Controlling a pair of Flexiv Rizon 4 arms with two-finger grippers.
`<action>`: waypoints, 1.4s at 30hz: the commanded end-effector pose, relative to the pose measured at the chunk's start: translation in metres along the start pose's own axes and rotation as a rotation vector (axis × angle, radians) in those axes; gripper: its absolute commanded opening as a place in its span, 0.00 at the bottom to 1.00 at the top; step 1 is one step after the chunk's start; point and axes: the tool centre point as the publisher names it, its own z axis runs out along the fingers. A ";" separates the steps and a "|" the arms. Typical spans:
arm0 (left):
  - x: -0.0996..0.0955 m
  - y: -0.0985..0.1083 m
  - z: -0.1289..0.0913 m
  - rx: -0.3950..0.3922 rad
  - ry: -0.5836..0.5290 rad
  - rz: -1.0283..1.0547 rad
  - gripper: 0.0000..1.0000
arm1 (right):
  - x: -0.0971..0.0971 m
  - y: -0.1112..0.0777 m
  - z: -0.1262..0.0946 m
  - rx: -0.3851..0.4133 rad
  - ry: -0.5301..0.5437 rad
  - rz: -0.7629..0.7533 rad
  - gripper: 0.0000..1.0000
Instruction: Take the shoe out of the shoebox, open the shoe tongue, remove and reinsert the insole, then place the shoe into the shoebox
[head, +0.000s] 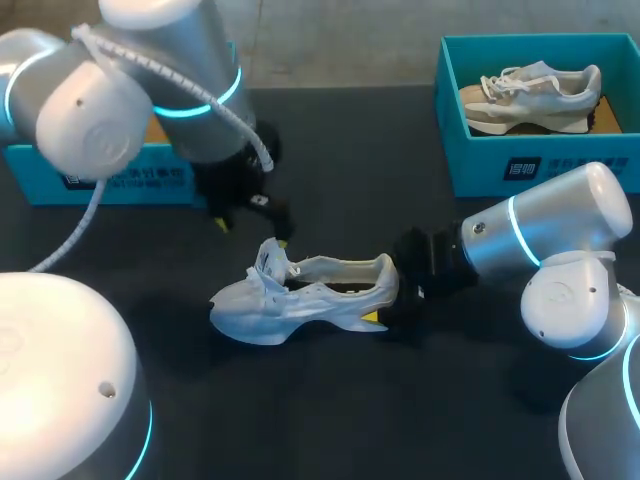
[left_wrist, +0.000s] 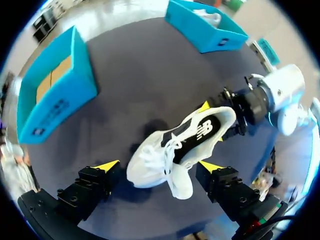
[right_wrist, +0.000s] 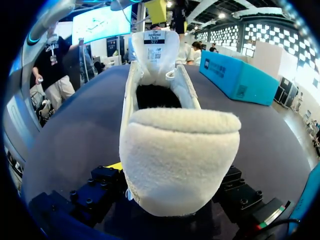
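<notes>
Dark tabletop (head: 330, 420), mid-field: I find the shoe (head: 305, 295) standing on its sole, out of the shoebox (head: 110, 180). The right gripper (head: 385, 308) is clamped across the heel, one finger on each side. The left gripper (left_wrist: 159, 166) hangs above the forefoot, fingers spread wide, touching nothing. The tongue (right_wrist: 161, 47) stands raised and the insole (left_wrist: 200, 131) is exposed. Recommendation: hold the heel firm, narrow the left fingers, enter behind the tongue, and pinch the insole edge clear of the laces. The shoebox sits well behind, far left.

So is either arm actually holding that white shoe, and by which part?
Yes: the right end effector grips the white shoe by its heel, one finger on each side. The left end effector hangs open above the shoe's front, holding nothing.
</notes>
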 end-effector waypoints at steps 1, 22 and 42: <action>0.004 -0.032 -0.009 -0.056 -0.021 0.342 1.00 | 0.000 -0.002 0.007 0.004 -0.003 0.001 0.00; -0.002 -0.064 -0.027 -0.028 -0.042 0.593 0.00 | 0.000 -0.002 0.007 0.004 -0.003 0.001 0.00; -0.002 -0.064 -0.027 -0.028 -0.042 0.593 0.00 | 0.000 -0.002 0.007 0.004 -0.003 0.001 0.00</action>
